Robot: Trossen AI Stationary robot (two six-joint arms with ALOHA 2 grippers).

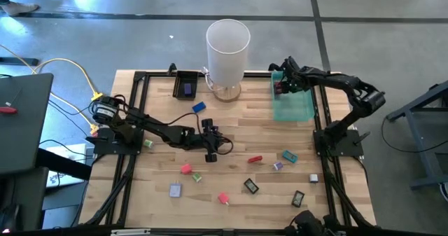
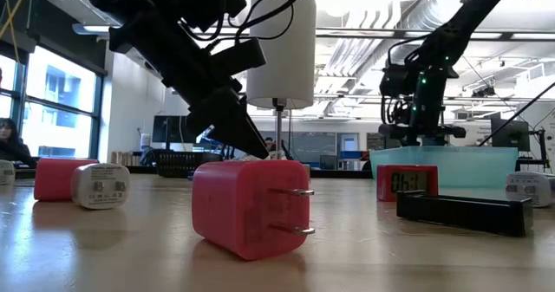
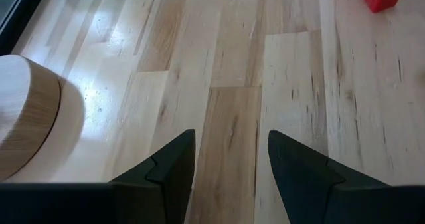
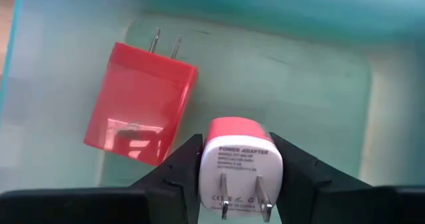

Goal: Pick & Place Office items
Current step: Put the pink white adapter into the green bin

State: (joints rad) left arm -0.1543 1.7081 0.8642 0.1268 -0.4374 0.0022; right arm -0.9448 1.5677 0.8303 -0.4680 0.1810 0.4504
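Observation:
My right gripper (image 4: 239, 177) is over the translucent green tray (image 1: 294, 108) at the far right, shut on a pink-and-white plug adapter (image 4: 240, 159). A red plug adapter (image 4: 141, 102) lies flat on the tray's floor. My left gripper (image 3: 231, 157) hangs open over bare wood near the table's middle (image 1: 210, 150), with nothing between its fingers. Several small office items lie on the near half of the table, among them a red piece (image 1: 255, 159), a teal one (image 1: 288, 155) and a pink one (image 1: 223, 198). My right gripper pinches the pink-and-white adapter by its two opposite sides (image 4: 207, 164) between its two fingers. The fingers come from above, pointing steeply down. The adapter's white pronged face (image 4: 244, 184) is turned up toward the wrist. I cannot tell whether it touches the tray's floor.
A tall white cylinder (image 1: 227, 50) on a round wooden base stands at the far middle, with a small black tray (image 1: 187, 84) to its left. In the low view a red adapter (image 2: 247, 207) lies close to the near edge. A black frame rims the table.

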